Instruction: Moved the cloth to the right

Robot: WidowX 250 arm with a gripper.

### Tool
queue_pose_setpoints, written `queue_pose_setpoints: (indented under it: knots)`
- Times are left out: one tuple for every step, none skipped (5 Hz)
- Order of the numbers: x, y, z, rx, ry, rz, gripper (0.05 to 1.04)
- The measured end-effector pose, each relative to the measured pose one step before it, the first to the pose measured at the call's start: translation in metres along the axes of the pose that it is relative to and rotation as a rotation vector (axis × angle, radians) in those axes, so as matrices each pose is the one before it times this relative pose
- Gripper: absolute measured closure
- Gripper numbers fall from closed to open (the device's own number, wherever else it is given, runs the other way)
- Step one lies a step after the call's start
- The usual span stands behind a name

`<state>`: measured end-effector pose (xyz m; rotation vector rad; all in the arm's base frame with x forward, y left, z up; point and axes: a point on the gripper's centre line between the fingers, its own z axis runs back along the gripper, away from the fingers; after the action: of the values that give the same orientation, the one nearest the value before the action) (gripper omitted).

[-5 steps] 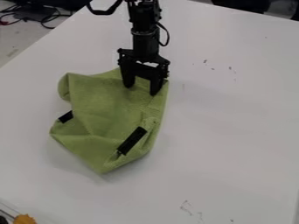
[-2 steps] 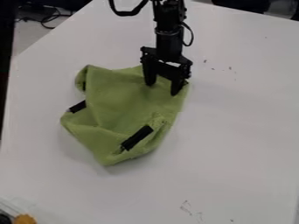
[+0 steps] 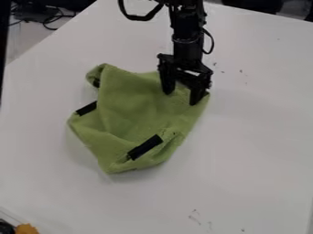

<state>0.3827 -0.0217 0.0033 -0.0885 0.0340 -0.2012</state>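
One crumpled green cloth (image 3: 137,105), marked by two black strips (image 3: 145,147), is noted on the worktop (image 3: 256,137); its upper right part is touched by the gripper (image 3: 181,98), fingers spread.

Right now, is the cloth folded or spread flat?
Neither, it's rumpled and only partly spread: the cloth has creases toward its lower end and its upper-left corner curls over.

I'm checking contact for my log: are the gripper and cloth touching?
Touching. In the camera view the gripper has its fingers on the upper right corner of the cloth, and both have shifted right together.
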Motion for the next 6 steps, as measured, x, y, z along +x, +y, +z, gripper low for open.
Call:
queue_pose_setpoints:
  knots:
    - [-0.00082,-0.02643,-0.00145,-0.0181,-0.0018,-0.0478,0.083]
    - [0.00524,-0.00886,-0.00178,-0.0176,0.0059,-0.0119,0.083]
    - [0.00712,-0.01317,-0.00177,-0.0093,-0.0043,-0.0321,0.083]
    - [0.00787,-0.01434,-0.00106,0.0003,-0.0056,-0.0395,0.083]
    - [0.01295,-0.02316,-0.00331,-0.0100,0.0110,-0.0591,0.083]
    - [0.00866,-0.01586,-0.00174,-0.0112,-0.0015,-0.0343,0.083]
